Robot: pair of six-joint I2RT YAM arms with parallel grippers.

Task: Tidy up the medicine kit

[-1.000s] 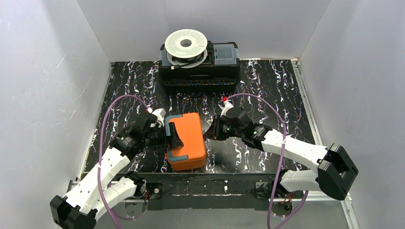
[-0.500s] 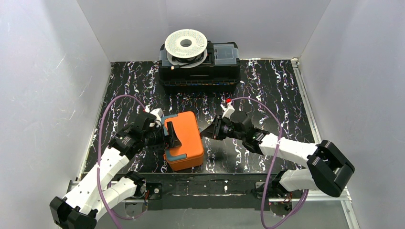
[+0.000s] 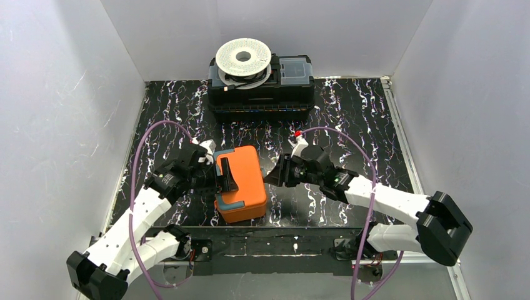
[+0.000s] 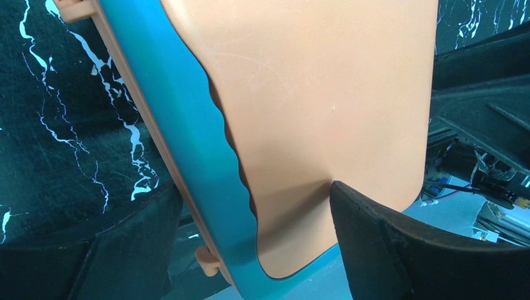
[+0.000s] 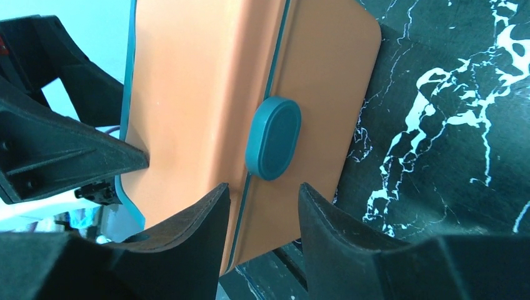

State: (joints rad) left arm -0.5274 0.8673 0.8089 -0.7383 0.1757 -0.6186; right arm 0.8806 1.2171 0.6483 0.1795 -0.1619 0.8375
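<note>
1. The small orange hinged plastic medicine kit (image 3: 247, 178) with its teal-grey rim lies near the front edge of the black white-veined counter (image 3: 350, 119), between the two arms. It is well apart from the black plastic toolbox (image 3: 261, 94) at the back, which carries a white spool (image 3: 244, 57).
2. The medicine kit is closed. In the right wrist view the oval teal latch (image 5: 273, 137) sits across the seam between lid and base. The inner tray is hidden, and no loose medicines show on the counter.
3. Progress, as a judgement: nothing visible counts as organised yet. With the lid down the contents cannot be checked, so opening the kit looks like the step in hand and any sorting inside is left to do.
4. The left pincer (image 3: 226, 181) appears clamped on the kit's left side, with its jaws set wide. In the left wrist view one finger (image 4: 387, 250) presses on the orange lid, and the other (image 4: 125, 250) sits against the far side of the teal rim.
5. The right pincer (image 3: 273, 177) is just beside the kit's right side and holds nothing. Its jaws stand apart, with the seam running down into the gap between them just below the latch. Whether either finger (image 5: 187, 231) touches the shell, I cannot tell.
6. Judged from this, the left arm steadies the kit while the right is placed to work the latch.
</note>
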